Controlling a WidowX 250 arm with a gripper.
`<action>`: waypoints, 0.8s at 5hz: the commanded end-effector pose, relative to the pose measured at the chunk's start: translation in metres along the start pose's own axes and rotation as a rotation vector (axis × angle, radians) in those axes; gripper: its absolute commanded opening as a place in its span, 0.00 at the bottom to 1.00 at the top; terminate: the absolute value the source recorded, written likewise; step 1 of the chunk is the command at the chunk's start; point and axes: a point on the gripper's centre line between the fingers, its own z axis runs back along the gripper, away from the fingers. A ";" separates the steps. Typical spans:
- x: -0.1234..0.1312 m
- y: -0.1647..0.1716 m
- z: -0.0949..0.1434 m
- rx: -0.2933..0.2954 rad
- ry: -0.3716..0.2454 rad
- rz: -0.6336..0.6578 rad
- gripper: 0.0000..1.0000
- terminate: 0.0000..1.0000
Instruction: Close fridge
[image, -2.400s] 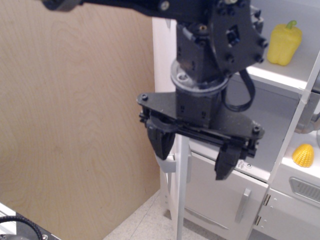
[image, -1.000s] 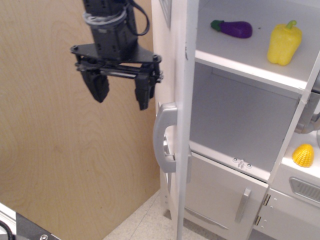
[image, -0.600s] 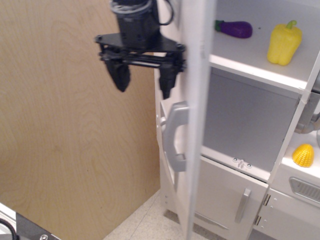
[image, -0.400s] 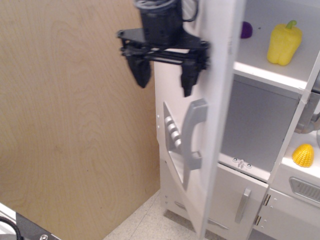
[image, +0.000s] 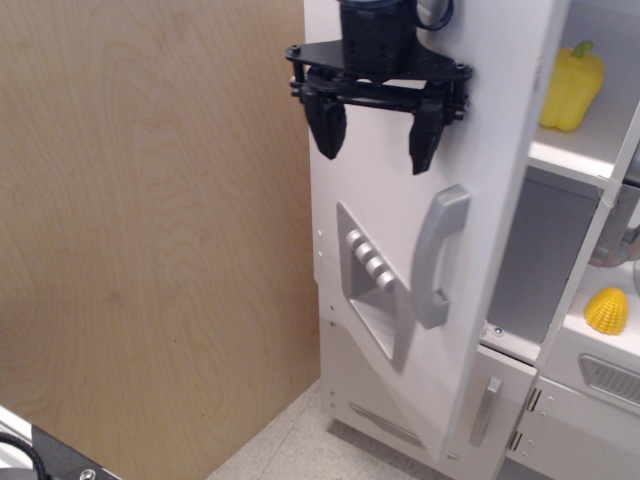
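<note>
The tall white fridge's upper door (image: 480, 140) stands partly swung shut, a gap still open at its right edge. Its silver bar handle (image: 436, 257) and grey dispenser recess (image: 372, 285) with buttons face me. My black gripper (image: 377, 140) is open and empty, fingers pointing down, in front of the door's outer face above the handle; whether it touches the door I cannot tell. A yellow pepper (image: 572, 85) shows on the white shelf (image: 585, 158) inside.
A wooden panel (image: 150, 230) fills the left. The smaller lower white door with a short silver handle (image: 487, 410) is below. A yellow corn (image: 607, 309) sits on the white unit with a grey vent panel (image: 612, 381) at right.
My gripper has moved right along the door, and the door has swung from edge-on to mostly shut. The purple eggplant on the shelf is now hidden behind it.
</note>
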 end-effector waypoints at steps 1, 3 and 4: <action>0.031 -0.011 0.015 -0.019 -0.071 0.023 1.00 0.00; 0.051 -0.012 0.012 -0.027 -0.053 0.080 1.00 0.00; 0.058 -0.014 0.012 -0.025 -0.059 0.092 1.00 0.00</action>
